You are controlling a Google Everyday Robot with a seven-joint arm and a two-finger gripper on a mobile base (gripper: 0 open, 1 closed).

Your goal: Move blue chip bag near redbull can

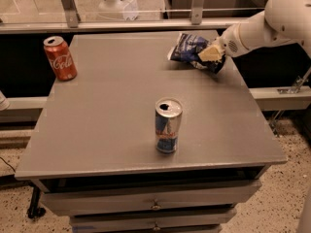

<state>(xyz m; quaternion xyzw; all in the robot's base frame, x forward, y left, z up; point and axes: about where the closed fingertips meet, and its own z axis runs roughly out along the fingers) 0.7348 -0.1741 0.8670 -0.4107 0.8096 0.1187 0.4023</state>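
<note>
Where the white arm [272, 21] reaches in from the upper right of the frame, we see its pincer [210, 56] closed on the right edge of the blue chip bag [187, 47]. The bag sits crumpled at the upper right of the grey table [107, 110]. We find the redbull can [167, 126] upright at lower centre, well apart from the bag. A red Coca-Cola can [60, 58] stands upright at the table's upper left edge.

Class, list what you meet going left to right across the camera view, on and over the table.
Coke can → redbull can → blue chip bag → gripper, at the bag's right end.
</note>
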